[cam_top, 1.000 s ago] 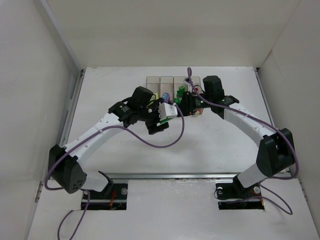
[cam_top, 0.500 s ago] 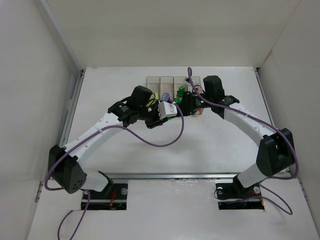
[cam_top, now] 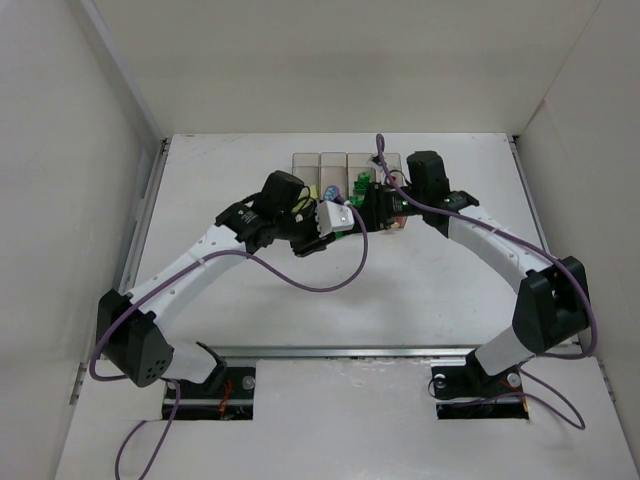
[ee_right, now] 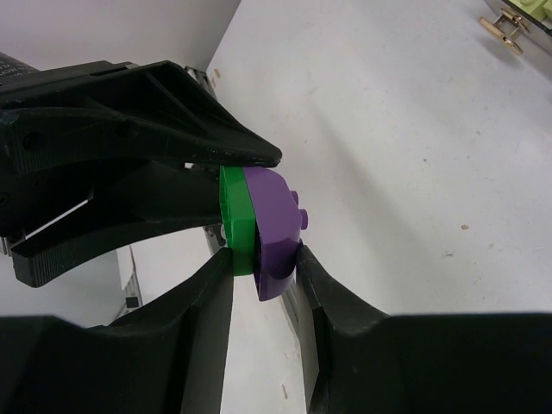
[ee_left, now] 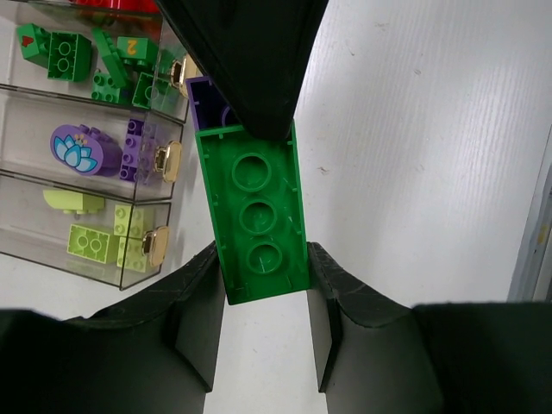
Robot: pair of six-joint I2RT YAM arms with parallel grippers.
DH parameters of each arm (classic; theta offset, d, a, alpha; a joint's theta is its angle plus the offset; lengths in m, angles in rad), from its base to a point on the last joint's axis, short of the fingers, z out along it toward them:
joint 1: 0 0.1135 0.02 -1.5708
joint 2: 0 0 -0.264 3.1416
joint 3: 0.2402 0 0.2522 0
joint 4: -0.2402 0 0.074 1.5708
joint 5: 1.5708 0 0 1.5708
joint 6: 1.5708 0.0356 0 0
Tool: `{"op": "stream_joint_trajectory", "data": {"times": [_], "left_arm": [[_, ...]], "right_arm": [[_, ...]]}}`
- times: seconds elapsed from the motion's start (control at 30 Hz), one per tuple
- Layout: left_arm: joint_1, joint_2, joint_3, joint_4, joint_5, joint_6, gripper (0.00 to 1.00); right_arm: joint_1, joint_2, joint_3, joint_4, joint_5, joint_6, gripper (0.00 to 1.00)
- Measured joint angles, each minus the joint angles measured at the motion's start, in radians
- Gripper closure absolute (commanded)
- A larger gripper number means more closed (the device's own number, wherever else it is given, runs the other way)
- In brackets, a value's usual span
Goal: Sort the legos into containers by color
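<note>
While the left gripper (ee_left: pixel 263 285) is clenching the green brick (ee_left: pixel 259 216) by its sides and the right gripper (ee_right: pixel 263 259) is pinching the attached purple brick (ee_right: pixel 274 228) beside the containers (ee_left: pixel 26 259), both are likely handling light, stiff, slick.

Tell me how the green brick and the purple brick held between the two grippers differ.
The green brick is a long rectangle; the purple brick has a rounded face. The left gripper clamps only the green brick; the right gripper pinches across both. Both are stuck together.
</note>
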Motion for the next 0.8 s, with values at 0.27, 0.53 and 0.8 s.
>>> {"op": "stream_joint_trajectory", "data": {"times": [0.27,0.53,0.8], "left_arm": [[0.007,-0.025,-0.034,0.042,0.014,-0.019,1.00],[0.010,-0.039,-0.037,0.043,0.015,-0.024,1.00],[0.015,-0.047,-0.051,0.060,0.037,-0.024,1.00]], "right_arm": [[-0.002,0.000,0.000,0.003,-0.009,0.002,0.80],[-0.002,0.003,0.000,0.004,-0.022,0.019,0.65],[-0.002,0.011,0.001,0.009,-0.048,0.031,0.49]]}}
